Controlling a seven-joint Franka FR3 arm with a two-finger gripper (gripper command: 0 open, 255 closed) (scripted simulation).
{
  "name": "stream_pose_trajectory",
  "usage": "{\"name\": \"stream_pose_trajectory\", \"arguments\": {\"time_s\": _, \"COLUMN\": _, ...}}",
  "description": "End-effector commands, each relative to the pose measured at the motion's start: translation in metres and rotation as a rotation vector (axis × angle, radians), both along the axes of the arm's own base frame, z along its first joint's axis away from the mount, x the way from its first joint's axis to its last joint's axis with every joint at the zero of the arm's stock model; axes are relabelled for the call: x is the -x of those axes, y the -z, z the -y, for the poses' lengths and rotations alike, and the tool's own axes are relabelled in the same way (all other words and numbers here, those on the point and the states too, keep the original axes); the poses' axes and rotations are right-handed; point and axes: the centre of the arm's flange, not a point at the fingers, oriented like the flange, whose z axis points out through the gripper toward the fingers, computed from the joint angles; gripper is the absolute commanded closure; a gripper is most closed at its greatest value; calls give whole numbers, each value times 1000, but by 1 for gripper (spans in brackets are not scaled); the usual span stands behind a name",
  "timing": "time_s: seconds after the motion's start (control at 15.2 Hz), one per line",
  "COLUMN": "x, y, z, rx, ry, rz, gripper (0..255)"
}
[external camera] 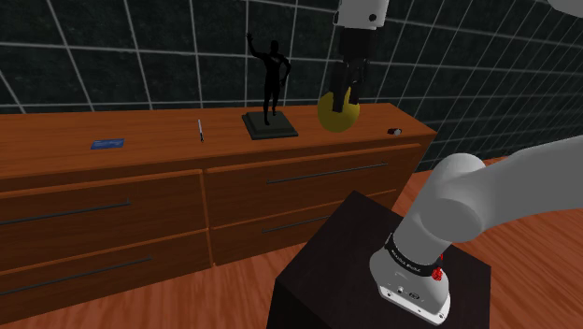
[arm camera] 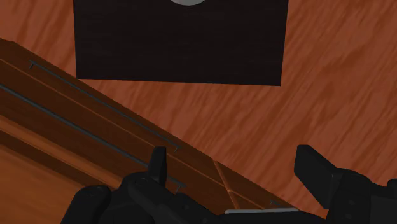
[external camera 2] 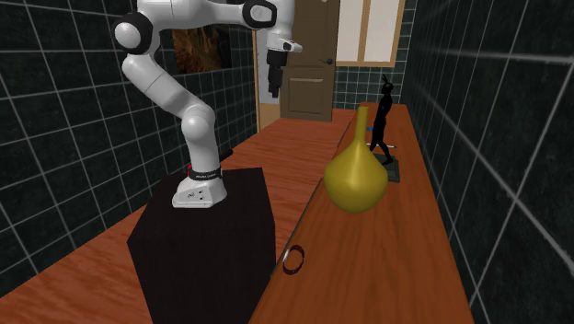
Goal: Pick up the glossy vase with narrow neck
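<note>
vase: upright on the table, long axis vertical, narrow neck pointing up | arm: raised high, hand pointing straight down near the table's front edge | my fingers: wide apart, holding nothing | vase: lower than my fingers, well apart from them | look: glossy olive-yellow, round belly

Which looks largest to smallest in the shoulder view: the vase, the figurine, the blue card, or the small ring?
1. Black figurine, with its base
2. Olive-yellow vase, its neck behind the gripper
3. Blue card
4. Small ring
</note>
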Motion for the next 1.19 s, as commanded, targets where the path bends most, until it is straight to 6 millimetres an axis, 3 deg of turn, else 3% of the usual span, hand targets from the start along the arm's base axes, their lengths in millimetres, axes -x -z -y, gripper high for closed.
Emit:
{"name": "stream_pose_trajectory", "arguments": {"time_s": 0.0, "x": 0, "y": 0, "z": 0, "rx": 0, "ry": 0, "rz": 0, "gripper": 0}}
{"name": "stream_pose_trajectory", "arguments": {"time_s": 1.12, "x": -74, "y": -14, "z": 199, "rx": 24, "ry": 8, "rz": 138, "gripper": 0}}
